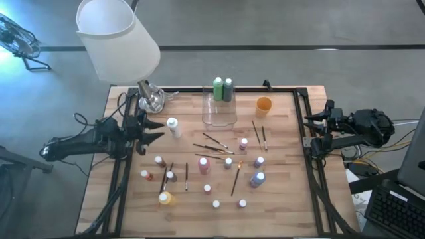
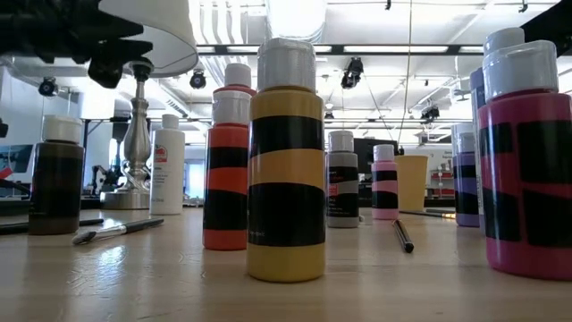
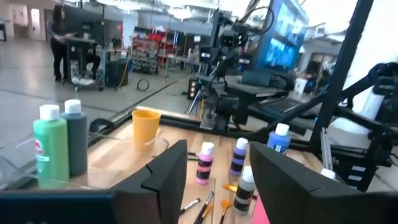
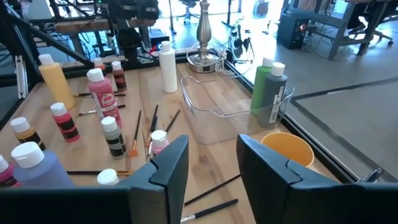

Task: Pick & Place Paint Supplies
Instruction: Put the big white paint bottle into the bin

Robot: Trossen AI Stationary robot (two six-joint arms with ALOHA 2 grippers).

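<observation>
Many small paint bottles [image 1: 229,162] with white caps stand upright on the wooden table, with several thin dark-handled paintbrushes [image 1: 211,147] lying flat among them. Two green bottles [image 1: 222,89] stand at the far end of the clear plastic box [image 1: 219,114]. My left gripper [image 1: 159,131] hovers open at the table's left side, next to a white bottle [image 1: 174,127], with nothing between its fingers [image 3: 168,180]. My right gripper [image 1: 309,130] hovers open at the table's right edge, and it is also empty [image 4: 214,165].
An orange cup [image 1: 263,105] stands right of the clear box. A lamp with a white shade [image 1: 118,36] and a metal foot [image 1: 151,99] stands at the far left corner. A black frame [image 1: 302,113] runs along the table's edges. A yellow-and-black bottle [image 2: 286,170] stands close to the low camera.
</observation>
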